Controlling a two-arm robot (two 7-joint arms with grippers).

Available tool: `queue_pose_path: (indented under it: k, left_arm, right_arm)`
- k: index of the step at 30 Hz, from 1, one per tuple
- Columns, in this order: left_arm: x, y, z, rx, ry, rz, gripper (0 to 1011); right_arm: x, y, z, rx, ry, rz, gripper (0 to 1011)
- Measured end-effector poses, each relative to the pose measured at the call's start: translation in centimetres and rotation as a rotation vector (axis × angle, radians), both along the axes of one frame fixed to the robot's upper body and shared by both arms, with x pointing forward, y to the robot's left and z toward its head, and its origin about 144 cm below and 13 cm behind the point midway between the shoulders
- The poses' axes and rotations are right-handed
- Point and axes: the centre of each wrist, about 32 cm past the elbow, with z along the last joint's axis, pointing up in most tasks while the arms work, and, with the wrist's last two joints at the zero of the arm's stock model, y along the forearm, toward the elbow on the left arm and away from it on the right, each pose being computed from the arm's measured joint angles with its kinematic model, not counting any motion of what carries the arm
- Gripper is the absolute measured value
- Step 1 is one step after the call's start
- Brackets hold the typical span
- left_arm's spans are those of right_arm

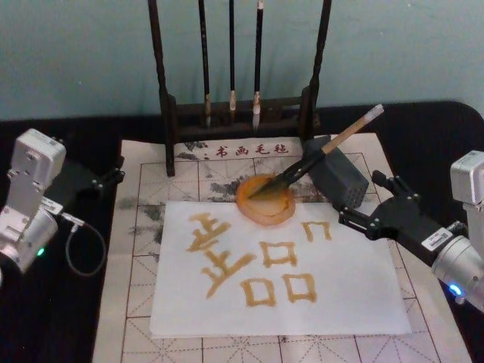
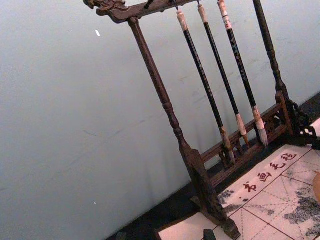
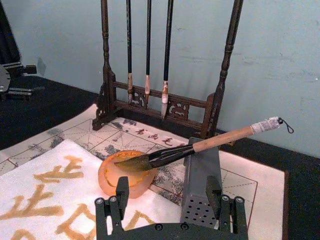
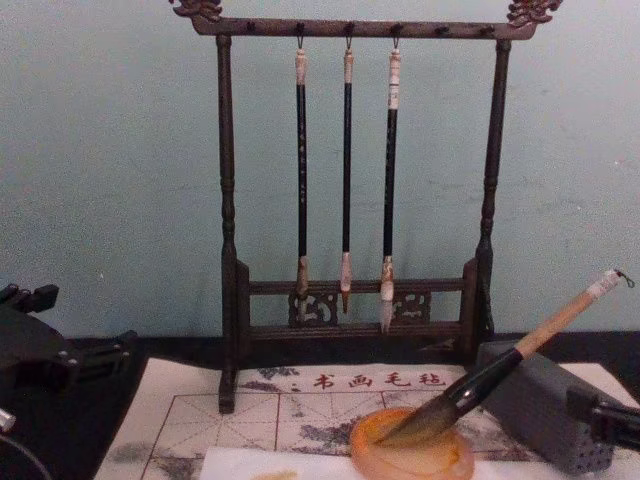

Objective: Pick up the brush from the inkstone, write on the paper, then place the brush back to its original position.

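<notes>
Fingers of my right gripper are spread wide and hold nothing; it hangs just beside the grey block, apart from the brush. The brush leans with its handle on that block and its bristles in the inkstone. The inkstone touches the far edge of the paper, which carries golden strokes. My left gripper is parked at the left of the mat; it is wide open.

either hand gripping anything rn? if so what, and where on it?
Nothing is held. The right hand is open beside the grey block, short of the brush, which rests bristles-down in the inkstone. The left hand is open, off the mat.
</notes>
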Motion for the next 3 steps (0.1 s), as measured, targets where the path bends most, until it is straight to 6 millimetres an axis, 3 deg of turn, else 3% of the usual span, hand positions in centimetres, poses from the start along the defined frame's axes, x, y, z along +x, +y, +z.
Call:
queue_pose_path:
  k: [3]
  left_arm:
    - [0.00, 0.00, 0.00, 0.000, 0.000, 0.000, 1001]
  right_arm:
    - [0.00, 0.00, 0.00, 0.000, 0.000, 0.000, 1002]
